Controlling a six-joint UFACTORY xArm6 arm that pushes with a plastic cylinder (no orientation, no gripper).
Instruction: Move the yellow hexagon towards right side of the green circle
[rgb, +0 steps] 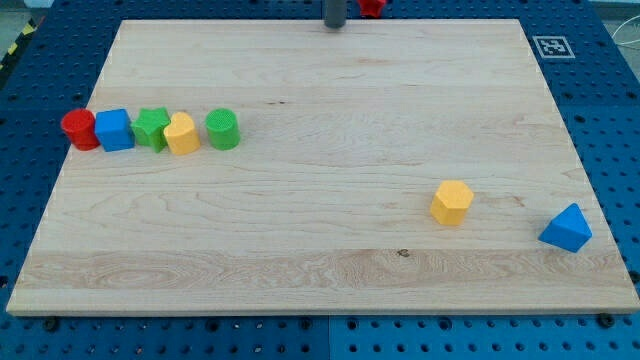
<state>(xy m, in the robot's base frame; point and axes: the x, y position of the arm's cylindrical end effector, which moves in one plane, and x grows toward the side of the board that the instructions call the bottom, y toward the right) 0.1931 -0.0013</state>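
Yellow hexagon (452, 202) lies seemingly far from my tip (335, 27).

The yellow hexagon (452, 202) sits flat on the wooden board, low in the view's right half, its faceted sides and flat top plain to see. The green circle (222, 129), a short upright cylinder, stands well apart from it at the view's left, as the rightmost piece of a row of blocks.
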